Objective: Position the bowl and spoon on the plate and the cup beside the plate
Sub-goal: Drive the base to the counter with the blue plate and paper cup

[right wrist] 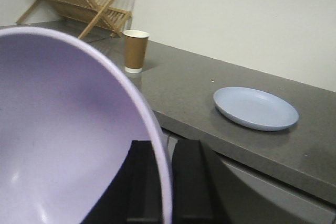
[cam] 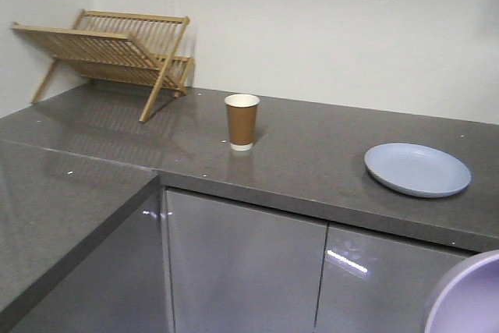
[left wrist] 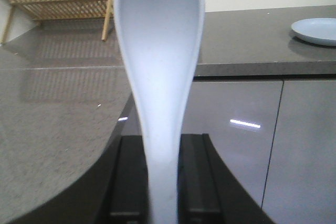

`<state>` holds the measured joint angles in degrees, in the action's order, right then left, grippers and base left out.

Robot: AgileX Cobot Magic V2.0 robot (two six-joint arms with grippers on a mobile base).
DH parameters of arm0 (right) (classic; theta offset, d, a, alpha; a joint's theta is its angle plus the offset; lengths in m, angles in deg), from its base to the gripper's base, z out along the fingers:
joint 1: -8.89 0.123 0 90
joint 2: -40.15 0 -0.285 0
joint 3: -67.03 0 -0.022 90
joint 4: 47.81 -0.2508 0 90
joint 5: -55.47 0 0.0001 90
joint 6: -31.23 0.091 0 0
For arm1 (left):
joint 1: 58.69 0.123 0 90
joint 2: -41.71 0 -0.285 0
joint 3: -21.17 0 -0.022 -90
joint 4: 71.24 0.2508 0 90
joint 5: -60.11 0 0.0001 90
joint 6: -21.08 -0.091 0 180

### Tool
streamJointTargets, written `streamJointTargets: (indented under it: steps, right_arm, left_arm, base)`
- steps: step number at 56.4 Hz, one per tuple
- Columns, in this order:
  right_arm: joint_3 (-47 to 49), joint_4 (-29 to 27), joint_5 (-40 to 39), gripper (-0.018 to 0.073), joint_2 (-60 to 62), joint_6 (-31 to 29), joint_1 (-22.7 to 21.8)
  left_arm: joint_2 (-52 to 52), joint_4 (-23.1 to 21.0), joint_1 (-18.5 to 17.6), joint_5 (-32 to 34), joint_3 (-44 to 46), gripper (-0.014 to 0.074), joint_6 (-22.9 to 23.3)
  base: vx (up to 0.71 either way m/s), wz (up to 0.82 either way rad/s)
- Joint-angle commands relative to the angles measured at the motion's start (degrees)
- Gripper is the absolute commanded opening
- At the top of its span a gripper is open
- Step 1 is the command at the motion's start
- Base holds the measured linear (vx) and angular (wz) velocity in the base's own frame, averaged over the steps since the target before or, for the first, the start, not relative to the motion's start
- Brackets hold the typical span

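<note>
The spoon (left wrist: 157,51) — handle clamped in the left gripper (left wrist: 160,182) — stands vertical, scoop at 12 o'clock. The right gripper (right wrist: 164,182) pinches the bowl (right wrist: 63,129) rim. Grey worktop (cam: 312,154): cup (cam: 242,121) upright, plate (cam: 417,169) at its 3 o'clock.

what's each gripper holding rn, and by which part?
The left gripper pinches the spoon by its handle, scoop pointing away. The right gripper clamps the bowl at its rim.

Cup (cam: 242,121) upright, plate (cam: 417,169) flat on counter; spoon (left wrist: 159,77), bowl (right wrist: 63,129) held.
</note>
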<state>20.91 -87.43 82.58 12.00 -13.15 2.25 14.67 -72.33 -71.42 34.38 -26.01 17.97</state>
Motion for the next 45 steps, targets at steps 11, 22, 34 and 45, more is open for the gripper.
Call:
streamJointTargets:
  steps: [11, 22, 34, 45]
  right_arm:
    - [1.6, -1.4, -4.4, -0.0008, -0.4, -0.2, 0.1]
    - [1.6, -1.4, -4.4, -0.0008, -0.4, -0.2, 0.1]
    - [1.6, -1.4, -4.4, -0.0008, -0.4, -0.2, 0.1]
    - [1.6, -1.4, -4.4, -0.0008, -0.4, -0.2, 0.1]
  left_arm:
    - [-0.4, -0.4, -0.3, 4.9, 1.6, -0.0006, 0.2]
    - [-0.4, -0.4, -0.3, 4.9, 1.6, -0.0006, 0.2]
    - [-0.4, -0.4, -0.3, 4.9, 1.6, -0.0006, 0.2]
    - [-0.4, -0.4, -0.3, 4.9, 1.6, -0.0006, 0.2]
  base:
    - [0.23, -0.43]
    - [0.27, -0.25]
    - [0.32, -0.12]
    - [0.36, -0.12]
